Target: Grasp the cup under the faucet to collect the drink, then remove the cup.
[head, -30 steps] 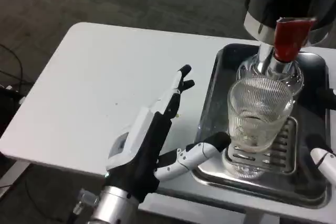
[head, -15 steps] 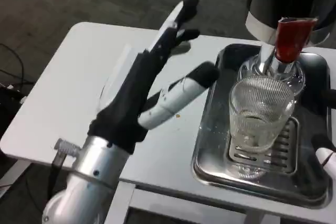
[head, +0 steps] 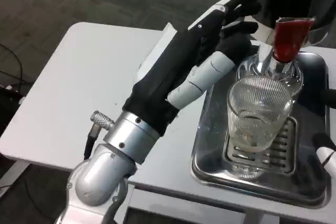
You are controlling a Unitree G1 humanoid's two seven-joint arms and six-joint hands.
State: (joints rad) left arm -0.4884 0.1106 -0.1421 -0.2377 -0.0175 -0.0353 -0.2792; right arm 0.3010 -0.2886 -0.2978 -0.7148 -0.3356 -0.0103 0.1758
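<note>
- Cup: clear ribbed glass, upright, long axis vertical, right of frame centre; stood on the slotted grate of the steel drip tray, directly below the faucet with its red handle; a little pale liquid visible at the bottom.
- Left robot hand: raised above the worktop, upper centre of frame, fingers spread and extended toward the upper right; nothing held; fingertips near the faucet body, thumb well above the cup's rim, clear of it.
- Right robot hand: just a white-and-black fingertip at the right edge of frame, close beside the tray's right side; open or closed state not determinable.
- Key relation: cup lay to the lower right of the left robot hand's palm, just beside it; palm faced toward the cup's left wall.
- Nearer hand: both close; left robot hand better presented and judged the likelier to grasp.
- Judged requirement: lowering and wrapping round the upright wall from the left, keeping the vertical axis under the spout.
- Risk judged: tipping the cup off the grate through a sideways push.
</note>
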